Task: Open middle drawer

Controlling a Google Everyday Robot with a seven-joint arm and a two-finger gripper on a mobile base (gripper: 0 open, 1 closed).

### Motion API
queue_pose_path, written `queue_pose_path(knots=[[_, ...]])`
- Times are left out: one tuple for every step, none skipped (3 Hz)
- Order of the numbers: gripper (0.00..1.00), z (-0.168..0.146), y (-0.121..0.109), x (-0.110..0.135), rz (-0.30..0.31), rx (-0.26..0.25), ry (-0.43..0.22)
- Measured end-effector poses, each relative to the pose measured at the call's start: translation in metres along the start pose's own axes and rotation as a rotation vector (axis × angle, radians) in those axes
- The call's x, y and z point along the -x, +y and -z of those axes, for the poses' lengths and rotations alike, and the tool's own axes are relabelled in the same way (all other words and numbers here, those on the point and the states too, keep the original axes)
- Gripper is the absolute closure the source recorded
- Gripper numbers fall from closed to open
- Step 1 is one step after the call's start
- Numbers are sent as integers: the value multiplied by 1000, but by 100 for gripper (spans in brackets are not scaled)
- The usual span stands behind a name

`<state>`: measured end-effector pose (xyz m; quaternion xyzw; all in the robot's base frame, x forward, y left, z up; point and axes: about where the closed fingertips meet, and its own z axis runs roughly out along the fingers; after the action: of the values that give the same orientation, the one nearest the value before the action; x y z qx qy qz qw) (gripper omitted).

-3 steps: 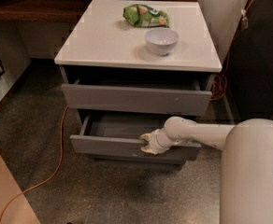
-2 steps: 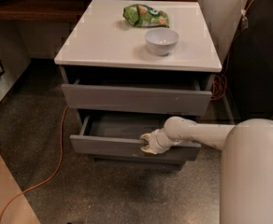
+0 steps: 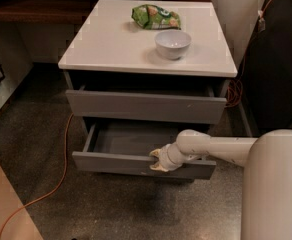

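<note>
The middle drawer (image 3: 136,163) is a shallow grey drawer with a plain flat front. It stands pulled out from the white-topped cabinet (image 3: 111,49), and its grey inside (image 3: 131,138) shows empty. My gripper (image 3: 156,161) is at the top edge of the drawer's front, right of its middle, and is opening at that front panel. My white arm (image 3: 221,149) reaches in from the right. The taller top drawer (image 3: 146,106) above is slightly ajar. The lowest drawer is hidden under the open one.
A white bowl (image 3: 172,43) and a green snack bag (image 3: 155,16) lie on the cabinet top. An orange cable (image 3: 63,159) runs over the speckled floor at the left. A dark cabinet (image 3: 281,59) stands at the right, and a wooden shelf (image 3: 36,6) at the back left.
The middle drawer and my gripper on its front have come slightly further out toward the camera. Nothing else has moved.
</note>
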<state>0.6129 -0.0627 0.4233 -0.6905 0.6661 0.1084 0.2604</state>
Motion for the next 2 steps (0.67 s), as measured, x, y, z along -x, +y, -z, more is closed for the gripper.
queue_pose_path(knots=[[46, 1, 2, 1, -3, 2, -2], [15, 18, 19, 9, -33, 23, -24]])
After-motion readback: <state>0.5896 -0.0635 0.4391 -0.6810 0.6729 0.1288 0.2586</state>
